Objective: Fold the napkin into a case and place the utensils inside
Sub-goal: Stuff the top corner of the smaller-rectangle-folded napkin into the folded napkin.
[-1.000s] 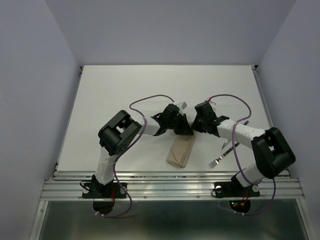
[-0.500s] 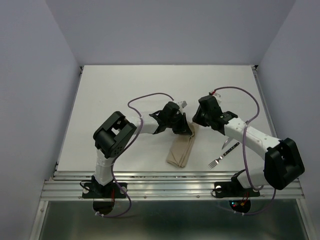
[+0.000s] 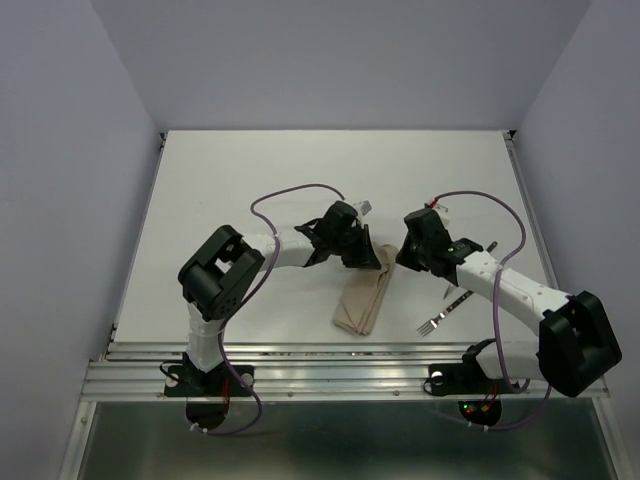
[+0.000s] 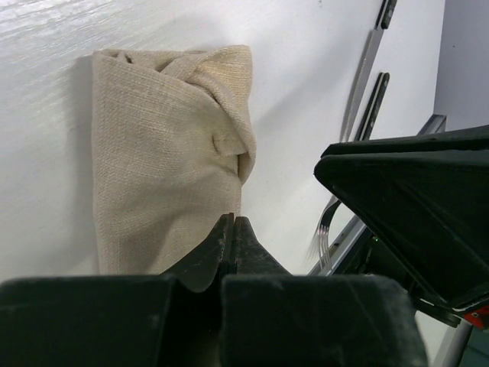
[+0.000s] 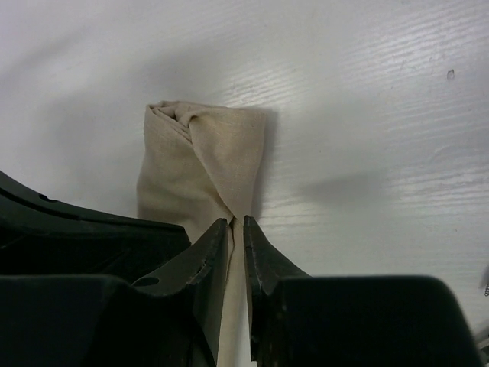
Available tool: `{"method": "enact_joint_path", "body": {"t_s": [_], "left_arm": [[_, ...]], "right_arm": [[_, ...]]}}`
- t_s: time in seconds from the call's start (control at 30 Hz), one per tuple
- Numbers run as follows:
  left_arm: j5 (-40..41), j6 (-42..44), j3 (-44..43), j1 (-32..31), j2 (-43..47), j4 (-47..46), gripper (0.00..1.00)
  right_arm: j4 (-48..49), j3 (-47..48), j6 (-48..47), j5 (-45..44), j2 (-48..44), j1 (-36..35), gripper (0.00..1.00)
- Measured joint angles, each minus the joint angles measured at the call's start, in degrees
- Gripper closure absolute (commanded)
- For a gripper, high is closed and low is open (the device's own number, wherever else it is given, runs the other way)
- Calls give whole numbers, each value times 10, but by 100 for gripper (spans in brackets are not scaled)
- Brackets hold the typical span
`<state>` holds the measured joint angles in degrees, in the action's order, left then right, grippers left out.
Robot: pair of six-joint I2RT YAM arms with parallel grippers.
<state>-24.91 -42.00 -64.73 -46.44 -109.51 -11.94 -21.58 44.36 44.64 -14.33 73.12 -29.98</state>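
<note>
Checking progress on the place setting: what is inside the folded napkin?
No cutlery shows in it: the fork and knife both lie on the table beside the napkin. Its folds overlap, so the interior itself is hidden.

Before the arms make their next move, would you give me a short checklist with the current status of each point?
1. Napkin folded into a narrow case: ok.
2. Left gripper shut at the napkin's far end: ok. Cloth pinched: cannot tell.
3. Right gripper holding cloth: cannot tell. Its jaws stand a slit apart over the napkin's edge.
4. Pocket mouth open for cutlery: not ok. No opening shows in any view, and one end is bunched.
5. Fork and knife lying free on the table, right of the napkin: ok.
</note>
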Motion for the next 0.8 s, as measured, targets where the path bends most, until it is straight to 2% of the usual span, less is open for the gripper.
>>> {"method": "enact_joint_path", "body": {"t_s": [0.23,0.43,0.63,0.8], "left_arm": [[12,4,-6,0,-6,11,100],[13,11,-55,0,-56,10,100],[2,15,-96,0,-103,13,100],[-1,17,-103,0,-107,13,100]], "right_arm": [[-2,-4,-4,8,15,0,80],[-3,9,-19,15,67,0,79],[-3,28,-34,24,80,0,76],[-1,47,-44,24,96,0,75]]}}
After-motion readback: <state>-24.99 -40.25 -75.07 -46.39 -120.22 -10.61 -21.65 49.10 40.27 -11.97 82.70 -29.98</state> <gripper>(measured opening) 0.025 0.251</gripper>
